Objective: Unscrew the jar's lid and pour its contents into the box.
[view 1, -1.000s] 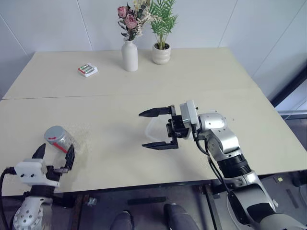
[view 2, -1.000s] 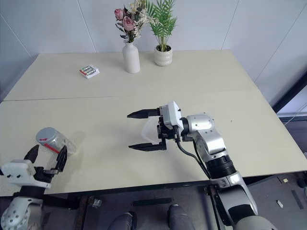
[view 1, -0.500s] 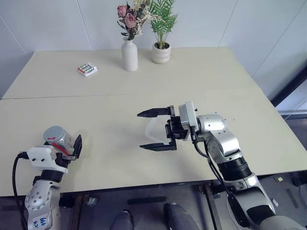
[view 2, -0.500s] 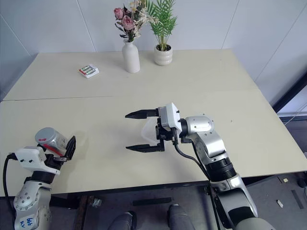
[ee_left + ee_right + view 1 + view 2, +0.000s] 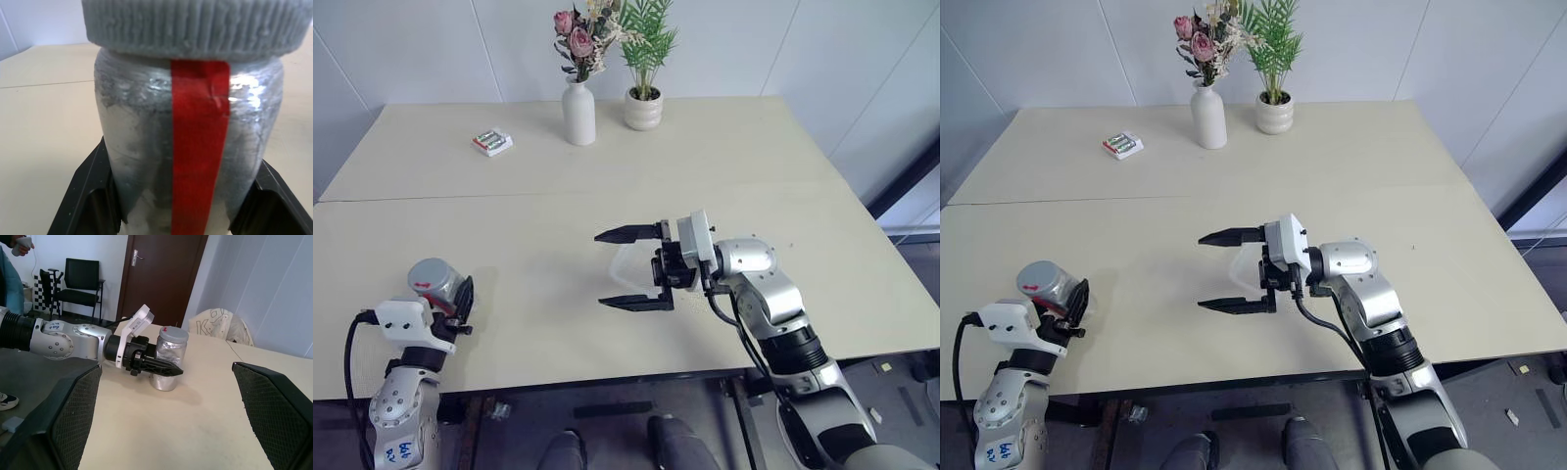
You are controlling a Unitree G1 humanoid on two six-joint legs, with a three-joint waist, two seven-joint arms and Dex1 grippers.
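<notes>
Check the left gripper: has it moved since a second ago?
Yes. The left gripper came forward from the table's near edge and closed around the jar, which stands where it was.

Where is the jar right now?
The jar stands on the table's near left corner, gripped by the left gripper, lid on.

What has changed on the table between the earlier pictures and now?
The left tool moved forward to the jar and shut on its body; it stood open just short of it before. The right tool stayed open in place. The jar's lid is still on.
</notes>
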